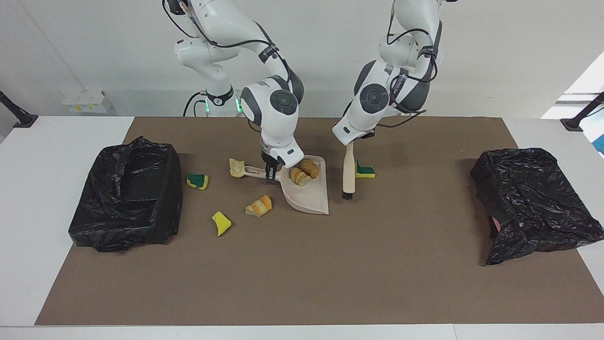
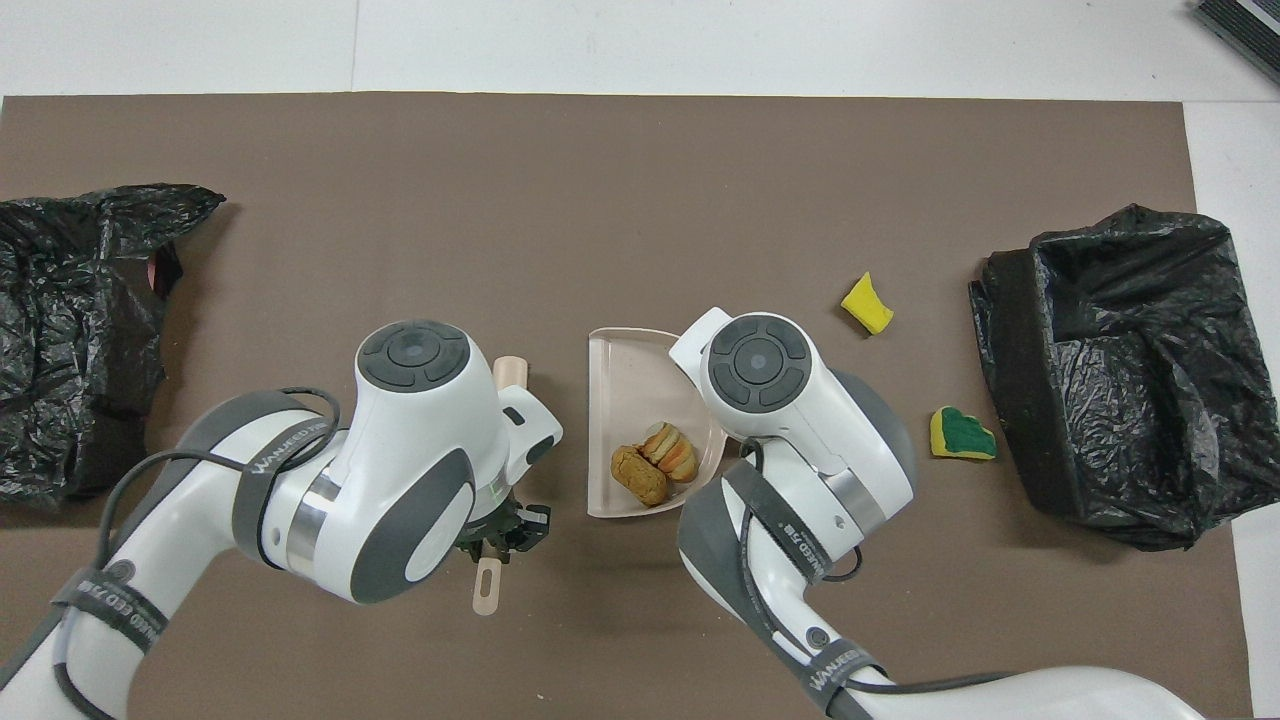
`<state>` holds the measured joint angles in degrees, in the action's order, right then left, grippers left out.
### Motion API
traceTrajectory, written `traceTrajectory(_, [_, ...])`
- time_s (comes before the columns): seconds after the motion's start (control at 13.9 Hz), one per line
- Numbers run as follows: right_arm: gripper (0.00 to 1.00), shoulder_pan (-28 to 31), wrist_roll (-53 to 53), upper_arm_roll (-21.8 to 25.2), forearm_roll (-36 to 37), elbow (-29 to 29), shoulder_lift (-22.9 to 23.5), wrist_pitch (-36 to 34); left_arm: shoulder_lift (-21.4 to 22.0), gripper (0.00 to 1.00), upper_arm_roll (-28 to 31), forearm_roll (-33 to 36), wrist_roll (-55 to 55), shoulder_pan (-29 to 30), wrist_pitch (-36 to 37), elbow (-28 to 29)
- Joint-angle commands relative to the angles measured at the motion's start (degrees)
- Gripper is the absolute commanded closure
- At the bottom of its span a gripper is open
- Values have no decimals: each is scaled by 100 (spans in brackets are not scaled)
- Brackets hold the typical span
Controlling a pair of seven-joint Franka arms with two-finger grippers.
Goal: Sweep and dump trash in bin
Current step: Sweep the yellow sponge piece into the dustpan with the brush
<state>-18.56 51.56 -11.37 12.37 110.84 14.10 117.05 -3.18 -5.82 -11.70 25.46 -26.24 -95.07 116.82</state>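
Arm cuffs [image 2: 290, 455] on both arms read "WANJEED", remaining letters unclear

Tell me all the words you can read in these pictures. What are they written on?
"WANJEED" plus more letters too blurred to read: on the dark strap around the left arm.
"WANJEED" plus blurred letters: on the strap around the right arm.
"...EED FIB": on another right-arm strap; its start is hidden.
Nothing else carries readable text.
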Motion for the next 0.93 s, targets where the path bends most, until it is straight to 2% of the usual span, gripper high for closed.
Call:
traceTrajectory(0.0, [100,72,144,-32,20,139,-118,134,213,100,-7,-96,1306,232,269,201])
traceTrajectory(0.14, [100,72,135,-32,20,139,-118,134,256,100,-16,-96,1847,391,296,314])
traceTrajectory(0.36, [100,72,135,-32,20,139,-118,134,852,100,-16,-96,1839,479,-185,1340])
traceTrajectory(0.5, [100,72,135,-32,20,139,-118,134,994,100,-42,-122,1883,409,-538,1633])
traceTrajectory(0.65, [100,63,161,-32,20,139,-118,142,960,100,-68,-550,1857,313,-888,1634])
traceTrajectory(0.86, [100,63,301,-32,55,157,-118,291,644,100,-68,-1078,1778,-75,-1583,1564])
